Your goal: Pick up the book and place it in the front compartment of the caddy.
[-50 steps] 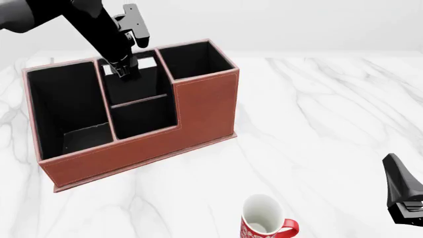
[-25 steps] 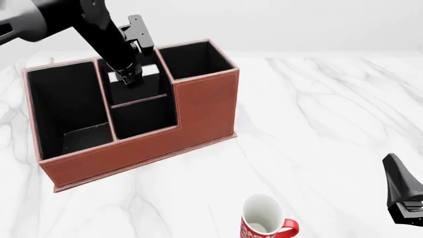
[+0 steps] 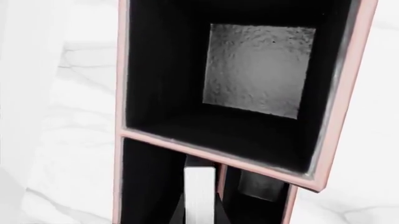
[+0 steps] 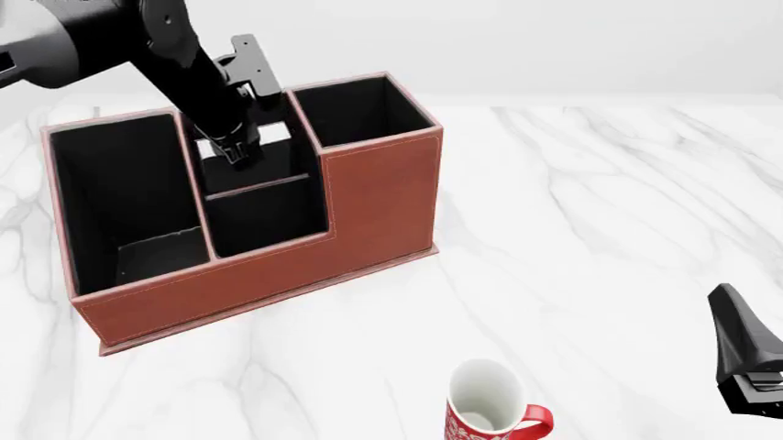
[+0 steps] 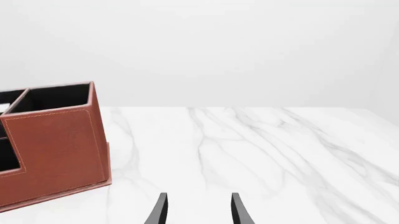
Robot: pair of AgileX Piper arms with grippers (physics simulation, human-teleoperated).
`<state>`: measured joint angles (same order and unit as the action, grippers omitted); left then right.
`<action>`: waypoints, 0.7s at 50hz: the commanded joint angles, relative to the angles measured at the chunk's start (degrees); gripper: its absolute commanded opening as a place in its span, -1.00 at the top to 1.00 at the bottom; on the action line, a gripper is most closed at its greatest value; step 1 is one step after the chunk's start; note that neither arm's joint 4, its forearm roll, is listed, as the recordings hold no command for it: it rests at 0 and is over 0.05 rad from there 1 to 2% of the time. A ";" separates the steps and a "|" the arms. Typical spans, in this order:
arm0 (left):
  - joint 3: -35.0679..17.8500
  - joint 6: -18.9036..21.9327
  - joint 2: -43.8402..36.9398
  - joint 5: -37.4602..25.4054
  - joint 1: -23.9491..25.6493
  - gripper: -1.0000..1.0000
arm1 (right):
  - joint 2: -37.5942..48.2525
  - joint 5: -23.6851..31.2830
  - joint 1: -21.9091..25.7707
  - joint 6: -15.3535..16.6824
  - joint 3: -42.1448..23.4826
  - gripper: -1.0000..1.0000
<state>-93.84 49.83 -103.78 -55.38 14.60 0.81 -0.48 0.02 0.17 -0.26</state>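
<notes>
Where half a second ago the left gripper stood a shade higher and nearer the middle of the caddy, it now sits slightly lower and further toward the caddy's left end, its black arm swung a little that way too. Nothing else has shifted: the caddy, the mug and the right gripper lie as they did.

The left gripper's tip reaches down into the front compartment, the small middle cell behind the low partition. The book stands upright in that cell, its white page edge showing in the left wrist view between two dark shapes at the frame's edge; a sliver of white also shows beside the gripper in the front view. Whether the fingers still press the book or have let go cannot be told from these views.

The right gripper rests near the table's near right corner, its two fingers parted with only marble between them, holding nothing.

Counted: one caddy with four cells, standing toward the table's far left; one book; one red-and-white mug at the near edge, well apart from the caddy; two arms.
</notes>
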 commanded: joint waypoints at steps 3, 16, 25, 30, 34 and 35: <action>3.37 0.79 -0.25 0.52 -1.04 1.00 | -0.11 0.07 0.00 -0.02 0.05 -1.00; 1.80 0.42 0.60 -0.32 -1.22 -1.00 | -0.13 0.07 0.01 -0.02 0.05 -1.00; 1.20 1.30 1.71 -1.10 -1.76 -1.00 | -0.13 0.07 0.00 -0.02 0.05 -1.00; 0.68 0.98 2.55 -2.13 -1.37 -1.00 | -0.11 0.07 0.01 -0.02 0.05 -1.00; 1.03 1.15 3.44 -2.55 -1.41 -1.00 | -0.12 0.07 0.01 -0.02 0.05 -1.00; 1.00 1.00 3.76 -2.79 -1.04 -1.00 | -0.12 0.07 0.01 -0.02 0.05 -1.00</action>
<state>-92.76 50.74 -101.65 -57.04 13.31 0.81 -0.48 0.02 0.17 -0.26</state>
